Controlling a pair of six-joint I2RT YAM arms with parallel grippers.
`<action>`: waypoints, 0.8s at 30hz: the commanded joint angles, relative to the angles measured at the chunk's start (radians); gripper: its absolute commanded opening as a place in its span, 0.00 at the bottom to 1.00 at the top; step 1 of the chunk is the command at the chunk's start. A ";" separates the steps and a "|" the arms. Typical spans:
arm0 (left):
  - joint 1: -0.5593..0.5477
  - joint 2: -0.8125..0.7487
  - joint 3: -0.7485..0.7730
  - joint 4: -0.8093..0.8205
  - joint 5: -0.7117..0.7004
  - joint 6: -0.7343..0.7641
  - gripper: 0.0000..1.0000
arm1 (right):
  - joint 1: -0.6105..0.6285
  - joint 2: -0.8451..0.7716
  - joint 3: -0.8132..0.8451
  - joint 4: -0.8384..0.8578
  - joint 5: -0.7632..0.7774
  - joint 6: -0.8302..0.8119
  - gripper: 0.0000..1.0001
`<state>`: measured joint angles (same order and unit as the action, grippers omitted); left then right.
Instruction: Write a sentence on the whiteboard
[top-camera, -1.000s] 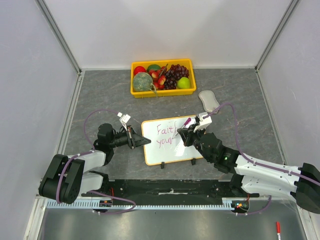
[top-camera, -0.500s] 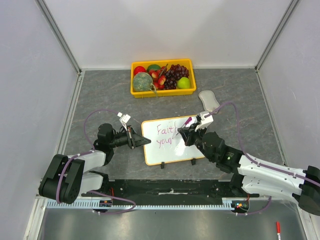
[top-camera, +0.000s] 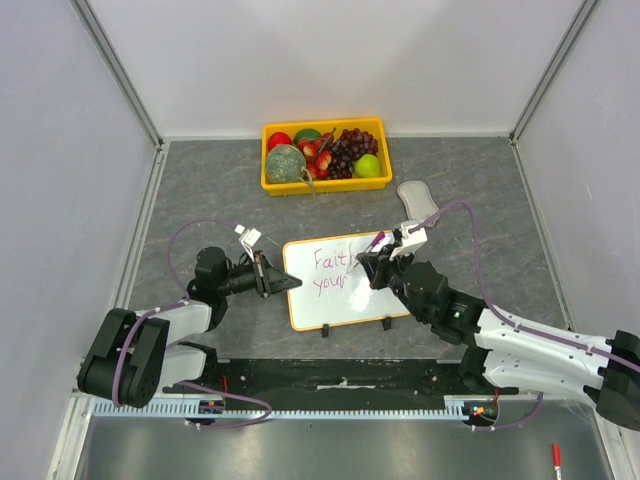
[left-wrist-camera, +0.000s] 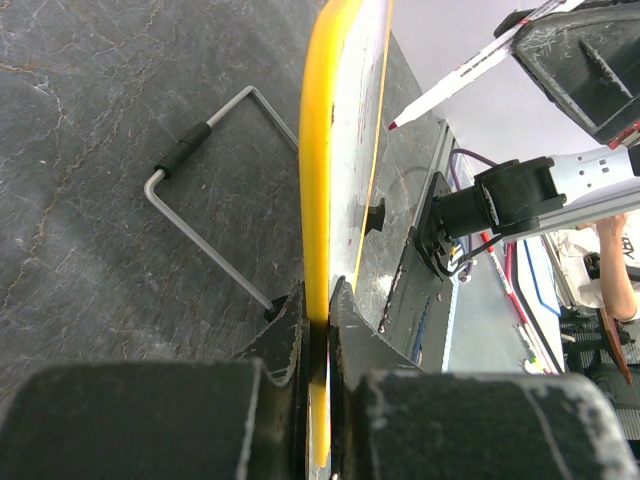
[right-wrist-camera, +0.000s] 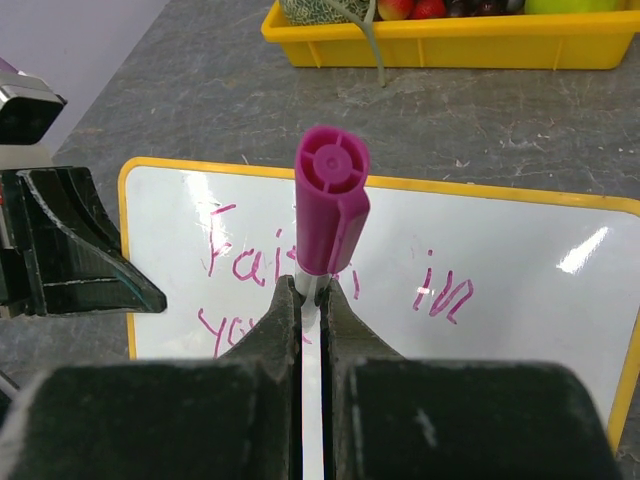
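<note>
The whiteboard (top-camera: 350, 305) stands tilted on its wire stand in the middle of the table. The sentence (top-camera: 328, 272) is in pink; in the right wrist view the sentence (right-wrist-camera: 440, 295) reads "Fai", "in" and a lower line starting "yo". My left gripper (top-camera: 266, 277) is shut on the board's yellow left rim (left-wrist-camera: 320, 150); its jaws (left-wrist-camera: 318, 300) pinch that rim. My right gripper (top-camera: 368, 272) is shut on a white marker with a magenta end (right-wrist-camera: 330, 200), held over the board (right-wrist-camera: 520, 260). Its tip (left-wrist-camera: 395, 125) is close to the board's face; contact cannot be told.
A yellow fruit tray (top-camera: 322, 185) stands at the back. A pale eraser (top-camera: 416, 200) lies right of the board. The board's wire stand (left-wrist-camera: 200, 220) rests on the grey table. A red marker (top-camera: 556, 458) lies below the table's front edge.
My right gripper has stayed in about the same place with the marker. The left gripper and the board have not moved.
</note>
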<state>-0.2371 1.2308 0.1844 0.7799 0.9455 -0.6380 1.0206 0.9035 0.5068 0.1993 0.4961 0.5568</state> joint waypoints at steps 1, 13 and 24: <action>0.002 0.010 0.006 -0.007 -0.077 0.086 0.02 | -0.004 0.020 0.009 0.006 0.044 -0.008 0.00; 0.002 0.010 0.006 -0.007 -0.077 0.086 0.02 | -0.004 0.017 -0.020 0.000 0.067 -0.009 0.00; 0.002 0.012 0.007 -0.005 -0.077 0.086 0.02 | -0.004 0.038 -0.030 0.012 0.050 -0.003 0.00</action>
<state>-0.2371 1.2316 0.1844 0.7799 0.9451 -0.6380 1.0206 0.9310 0.4850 0.2012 0.5316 0.5571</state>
